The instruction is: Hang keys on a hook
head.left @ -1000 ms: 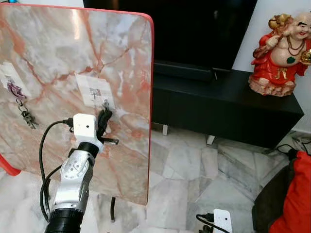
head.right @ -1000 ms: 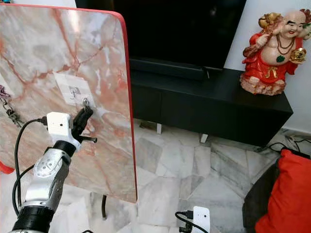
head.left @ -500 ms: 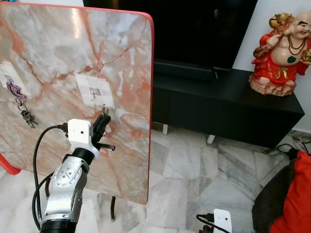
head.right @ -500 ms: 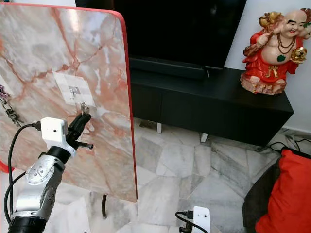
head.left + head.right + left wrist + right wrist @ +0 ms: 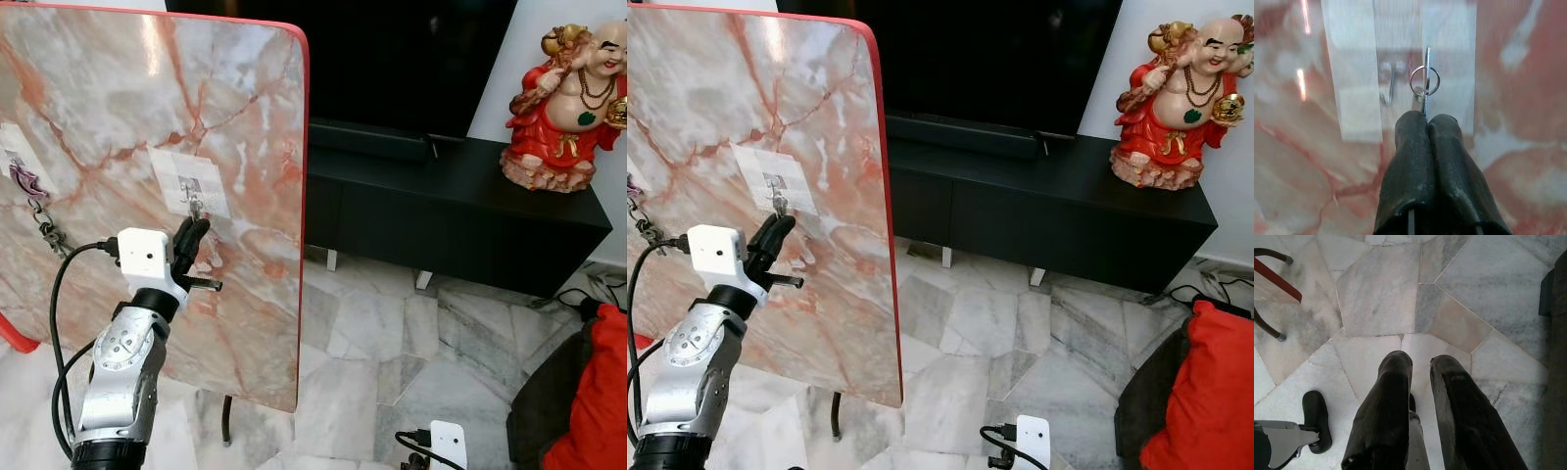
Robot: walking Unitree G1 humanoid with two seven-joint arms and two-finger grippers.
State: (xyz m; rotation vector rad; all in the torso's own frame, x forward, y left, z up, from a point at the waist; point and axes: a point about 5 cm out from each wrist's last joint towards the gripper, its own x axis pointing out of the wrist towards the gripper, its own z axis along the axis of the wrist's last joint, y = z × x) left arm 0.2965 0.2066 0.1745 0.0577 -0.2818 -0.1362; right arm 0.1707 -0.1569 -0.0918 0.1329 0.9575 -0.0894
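A small metal hook [image 5: 1388, 83] sticks out of a white adhesive pad [image 5: 188, 183] on the upright marble board [image 5: 147, 98]. My left gripper [image 5: 194, 223] is raised in front of the board, just below the pad, shut on a key. The key's silver ring [image 5: 1425, 81] stands above the fingertips, just beside the hook and apart from it. The fingers [image 5: 1413, 142] are pressed together on the key's blade. My right gripper [image 5: 1420, 364] hangs open above the floor, holding nothing.
Another bunch of keys on a chain [image 5: 46, 230] hangs from a pad at the board's left edge. A black TV cabinet [image 5: 460, 211] with a red statue [image 5: 563, 98] stands behind. A red cushion [image 5: 598, 401] lies on a dark seat.
My left gripper has moved left and slightly up with the key, bringing the ring from below and right of the hook to level with it.
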